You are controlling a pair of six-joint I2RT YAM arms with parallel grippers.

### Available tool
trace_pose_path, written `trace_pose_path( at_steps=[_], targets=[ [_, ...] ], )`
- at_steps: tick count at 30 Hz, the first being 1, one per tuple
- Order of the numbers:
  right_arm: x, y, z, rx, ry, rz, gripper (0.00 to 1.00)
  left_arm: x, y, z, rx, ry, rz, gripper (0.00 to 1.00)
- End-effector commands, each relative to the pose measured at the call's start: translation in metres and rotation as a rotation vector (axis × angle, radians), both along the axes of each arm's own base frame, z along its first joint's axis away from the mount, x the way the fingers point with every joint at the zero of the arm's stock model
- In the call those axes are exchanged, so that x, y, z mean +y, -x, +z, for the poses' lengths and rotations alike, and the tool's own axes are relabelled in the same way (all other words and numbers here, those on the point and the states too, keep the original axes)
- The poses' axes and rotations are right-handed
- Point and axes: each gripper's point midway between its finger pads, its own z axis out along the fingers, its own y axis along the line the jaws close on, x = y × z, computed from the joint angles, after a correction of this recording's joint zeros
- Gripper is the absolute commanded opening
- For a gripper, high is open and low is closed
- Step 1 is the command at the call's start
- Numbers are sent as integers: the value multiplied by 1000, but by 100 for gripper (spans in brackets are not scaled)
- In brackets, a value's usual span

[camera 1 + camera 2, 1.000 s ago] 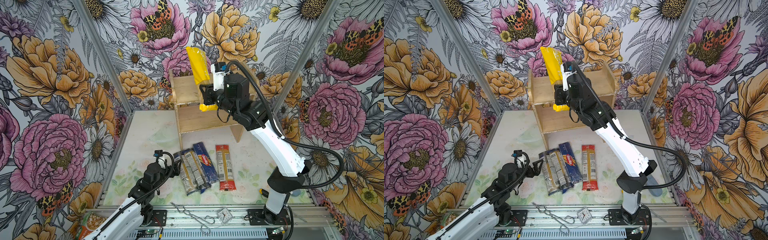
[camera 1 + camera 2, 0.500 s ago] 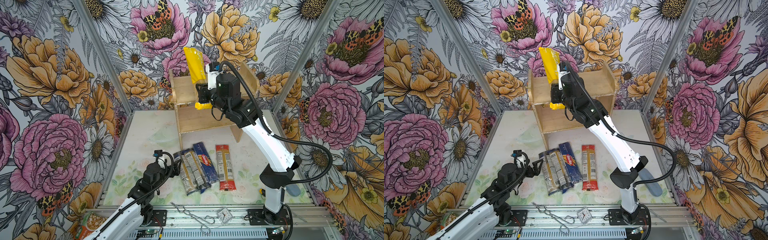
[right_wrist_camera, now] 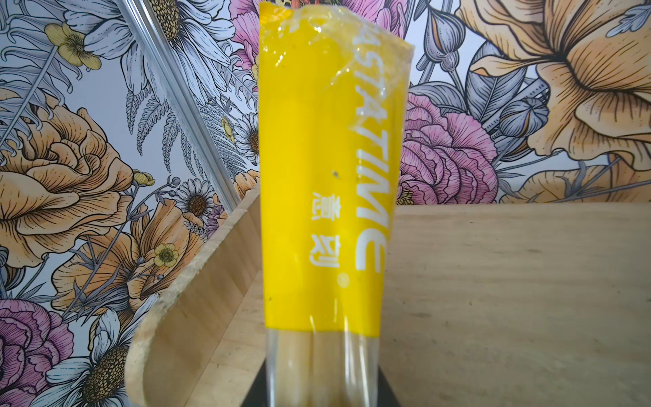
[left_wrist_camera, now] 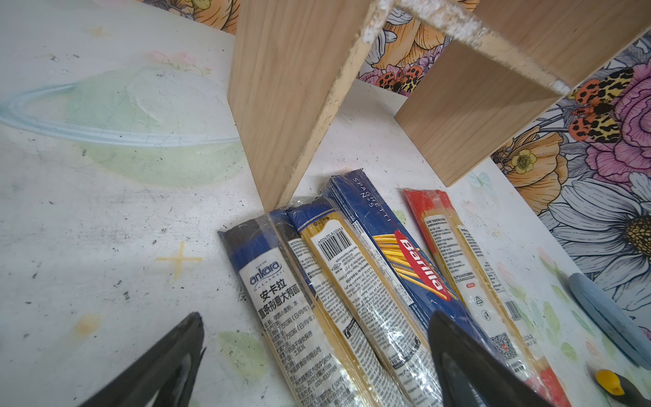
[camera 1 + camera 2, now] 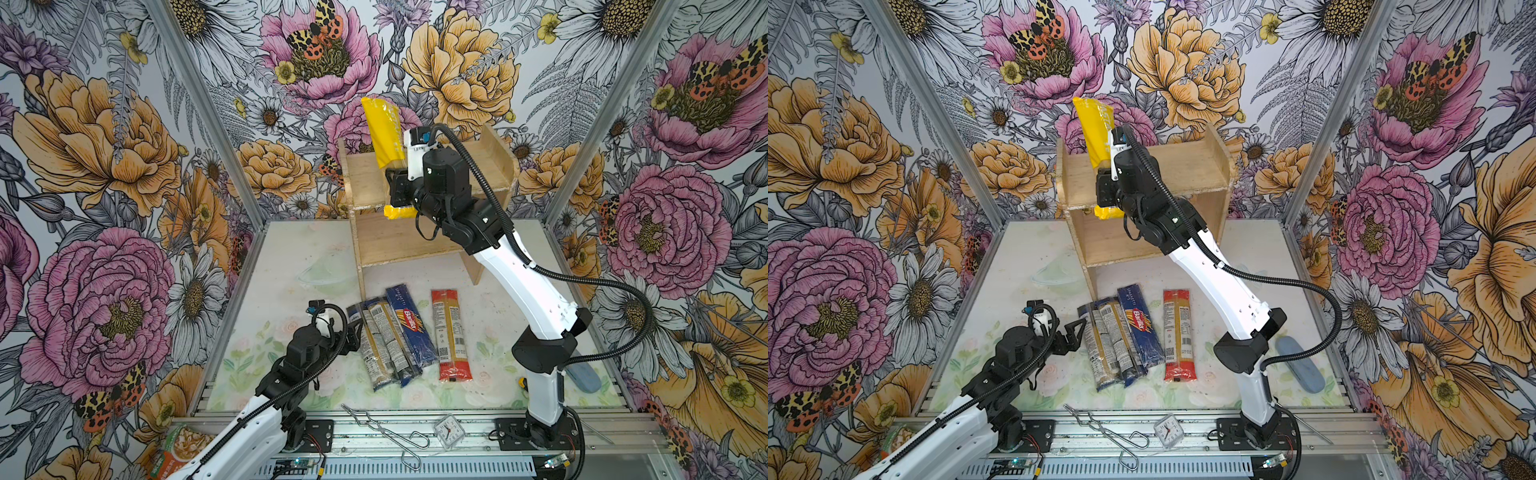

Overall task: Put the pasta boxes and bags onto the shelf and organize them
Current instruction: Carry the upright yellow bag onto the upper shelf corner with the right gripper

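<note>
Evidently my right gripper (image 5: 397, 189) clamps the yellow-ended pack (image 5: 382, 129) mid-length; seems light, stiff, slippery. Left gripper (image 4: 317, 324) gapes empty.

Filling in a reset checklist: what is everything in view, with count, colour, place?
yellow-ended clear spaghetti pack: 1, held at the shelf's upper tier
light wooden two-tier shelf: 1, table's back
slim clear spaghetti packs, dark blue ends: 2, before the shelf
dark blue Barilla spaghetti box: 1, against their right
red-ended clear spaghetti pack: 1, further right, apart
wire tongs: 1, silver, front rail
small clock: 1, white-faced, front rail
oblong object: 1, blue-grey, table's right edge
food pouch: 1, green-orange, front left corner
left gripper: black, jaws open, by slim packs
right gripper: black, jaws shut on the yellow-ended pack
</note>
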Motion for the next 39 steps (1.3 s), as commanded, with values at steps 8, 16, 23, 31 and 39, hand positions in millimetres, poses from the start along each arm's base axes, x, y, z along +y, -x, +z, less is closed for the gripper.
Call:
trace_pose_path(
  at_steps=[8,16,23,31,39],
  targets=[
    [4,16,66,-168,-166,9,2,-4,1,6,-29,4,-33,99],
    [0,10,58,-160,-140,-29,9,-5,1,6,-30,3,-34,99],
    [-1,3,50,-160,-105,-65,17,-5,1,6,-30,4,-36,99],
    [2,-5,38,-153,-75,-89,23,-5,1,7,-30,6,-37,99],
    [2,-14,25,-149,-28,-127,25,-5,1,6,-29,6,-37,99]
  ],
)
